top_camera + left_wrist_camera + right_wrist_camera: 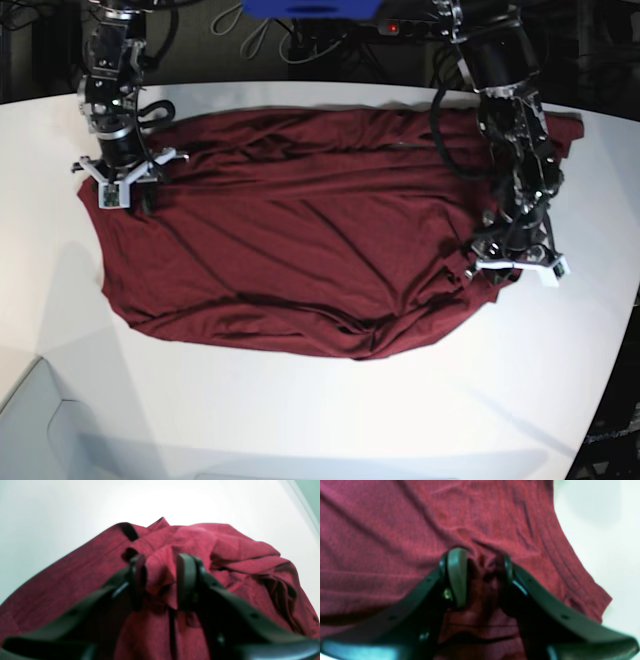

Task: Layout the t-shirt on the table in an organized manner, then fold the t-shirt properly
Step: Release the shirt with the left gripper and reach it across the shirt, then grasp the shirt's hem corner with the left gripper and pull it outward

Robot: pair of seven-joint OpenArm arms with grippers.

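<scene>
Your left gripper (160,580) is closing its jaws around a bunched fold of the t-shirt (300,250), down at the crumpled end of the cloth on the base view's right. Your right gripper (480,577) is clamped on a pleat of fabric, at the far corner on that view's left, with flat cloth running away from it on all sides but one.

Moving outward, the shirt lies on the white table (320,420) as one broad, roughly rectangular spread, well inside the table's edges. Most of the middle is fairly flat, though long diagonal creases cross it. The end by your left gripper is heaped in thick wrinkles, and the near hem curls under in places. You cannot make out the sleeves or collar clearly, so its orientation is uncertain.

By this look, you're partway through the laying-out stage: the cloth is opened but not smoothed or squared. Flattening that bunched end remains, and no fold has been made yet.
</scene>
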